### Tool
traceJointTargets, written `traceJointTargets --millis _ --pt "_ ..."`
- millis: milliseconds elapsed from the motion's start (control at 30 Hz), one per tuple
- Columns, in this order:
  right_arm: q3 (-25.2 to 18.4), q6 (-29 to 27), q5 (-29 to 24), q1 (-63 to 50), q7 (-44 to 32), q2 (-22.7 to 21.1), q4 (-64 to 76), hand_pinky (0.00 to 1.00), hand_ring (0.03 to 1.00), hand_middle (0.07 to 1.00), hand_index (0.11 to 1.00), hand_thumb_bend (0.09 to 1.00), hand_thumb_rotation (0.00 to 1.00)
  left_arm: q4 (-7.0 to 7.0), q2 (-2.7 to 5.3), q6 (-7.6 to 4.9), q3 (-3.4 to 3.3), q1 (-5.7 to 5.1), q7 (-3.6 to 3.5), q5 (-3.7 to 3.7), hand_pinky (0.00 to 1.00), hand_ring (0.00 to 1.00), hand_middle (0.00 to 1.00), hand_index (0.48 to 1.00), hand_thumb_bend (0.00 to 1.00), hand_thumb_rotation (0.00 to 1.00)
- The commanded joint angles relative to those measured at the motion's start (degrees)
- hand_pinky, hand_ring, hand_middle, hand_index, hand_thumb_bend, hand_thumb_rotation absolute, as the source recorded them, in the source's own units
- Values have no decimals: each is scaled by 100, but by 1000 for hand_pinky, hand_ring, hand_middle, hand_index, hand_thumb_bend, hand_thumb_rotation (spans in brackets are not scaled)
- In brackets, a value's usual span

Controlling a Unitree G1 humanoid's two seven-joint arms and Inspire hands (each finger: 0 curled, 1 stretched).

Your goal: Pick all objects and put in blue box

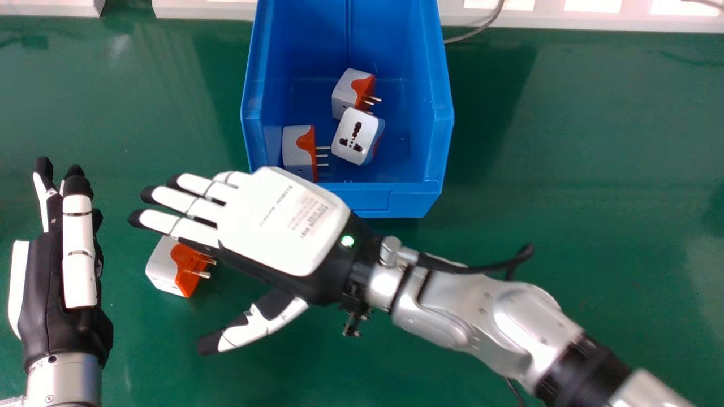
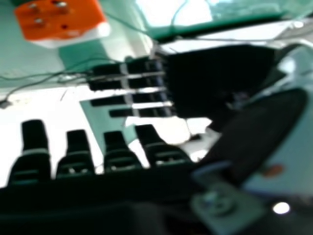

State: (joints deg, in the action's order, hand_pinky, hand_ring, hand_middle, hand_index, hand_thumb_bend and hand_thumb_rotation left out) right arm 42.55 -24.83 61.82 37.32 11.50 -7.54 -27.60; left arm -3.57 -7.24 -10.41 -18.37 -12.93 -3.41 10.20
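Note:
My right hand [image 1: 283,220] is held palm down over the table in the head view, fingers straight and thumb spread, holding nothing. Below and beside its fingertips lies a white and orange plug adapter [image 1: 178,267], partly covered by them. The right hand view shows that adapter [image 2: 63,19] too, near my right hand's fingers [image 2: 117,154]. At the far left, my left hand [image 1: 59,271] has straight fingers and nothing in it. Inside the blue box [image 1: 390,200] are three adapters: one at the back [image 1: 350,93], one in the middle [image 1: 356,137] and one by the left wall [image 1: 298,148].
The box stands at the back centre of the green table [image 1: 565,169], close to my right hand's knuckles. White framing [image 1: 565,21] runs along the far edge, and a grey cable [image 1: 481,28] curves down beside the box.

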Motion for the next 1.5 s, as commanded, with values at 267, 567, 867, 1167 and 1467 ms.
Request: traceJointTargets --millis 267,567,867,1167,1467 --pt "237 391 21 1218 -52 784 -1413 816 932 948 908 442 671 -385 97 106 19 -115 209 -124 1000 1000 994 983 404 1000" --pt "458 681 60 1830 -155 1224 -2263 801 917 926 901 431 691 -576 117 183 35 -237 220 -167 1000 1000 990 976 412 1000" --pt "819 805 204 2167 98 1425 -2853 783 880 890 868 448 696 -836 219 304 156 -345 312 -244 1000 1000 993 981 404 1000" --pt "1058 794 217 2371 126 1522 -3167 788 878 885 868 457 707 -879 381 282 209 -302 373 -235 1000 999 988 973 398 1000" --pt "1213 809 238 2479 185 1578 -3351 775 864 869 854 442 670 -866 393 229 290 -272 354 -295 1000 1000 999 989 404 1000"
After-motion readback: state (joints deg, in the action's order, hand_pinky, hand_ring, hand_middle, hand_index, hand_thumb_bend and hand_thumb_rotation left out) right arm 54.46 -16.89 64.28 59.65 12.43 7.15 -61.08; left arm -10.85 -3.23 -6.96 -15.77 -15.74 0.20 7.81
